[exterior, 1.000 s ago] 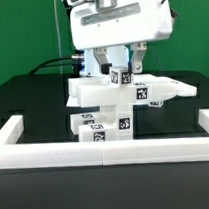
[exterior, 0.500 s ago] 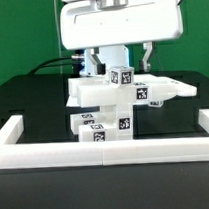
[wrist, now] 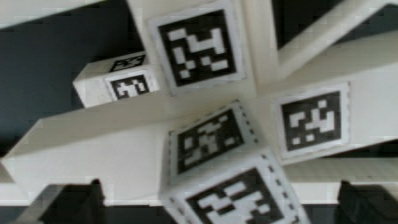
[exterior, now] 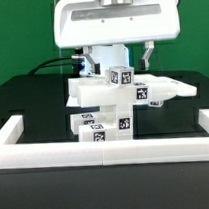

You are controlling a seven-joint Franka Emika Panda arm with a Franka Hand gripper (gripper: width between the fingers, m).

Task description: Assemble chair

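With my gripper (exterior: 117,60) spread wide above the matte white blocky plastic chair (exterior: 117,97), I see open black surface (exterior: 22,97) either side, white border rail (exterior: 105,150) in front.

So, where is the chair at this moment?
In the exterior view the chair stands at the middle of the black table, directly under the open gripper and just behind the white border rail.

Boxy white hand (exterior: 118,58), dark fingers (exterior: 148,56), black cable
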